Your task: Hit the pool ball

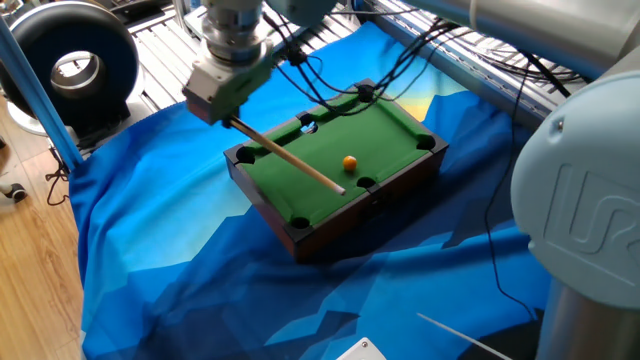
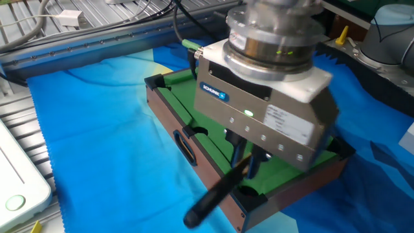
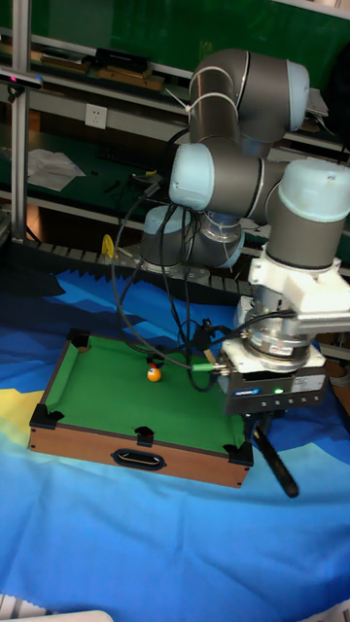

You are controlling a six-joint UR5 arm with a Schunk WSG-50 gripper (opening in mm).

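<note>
You are gripping the cue (image 1: 285, 157) with the fingers (image 2: 247, 154) pinching its dark butt end, and the shaft is slanting down and away from them across the felt of the mini pool table (image 1: 380, 125). The ball (image 1: 349, 161) is sitting on the green out by the cue's far end, just beside the tip and a touch to one side of its line, near the side pocket. In the tall fixed view the ball (image 3: 154, 373) is lying well apart from the fingers, toward the far end of the felt.

To strike well, judge first whether the shaft is really pointing at the ball's middle; from the one fixed view the tip seems to be aiming slightly past it, so you are likely needing a small swing of the wrist before pushing. Keep the pinch firm, since the cue is long and held only at its end, and any slip is going to turn the tip. Drive straight along the shaft's own line, away from the fingers, keeping the tip just above the felt and low enough to meet the ball, without digging into the cloth or catching the rail near the fingers. A short, quick push should be enough for so light a ball
</note>
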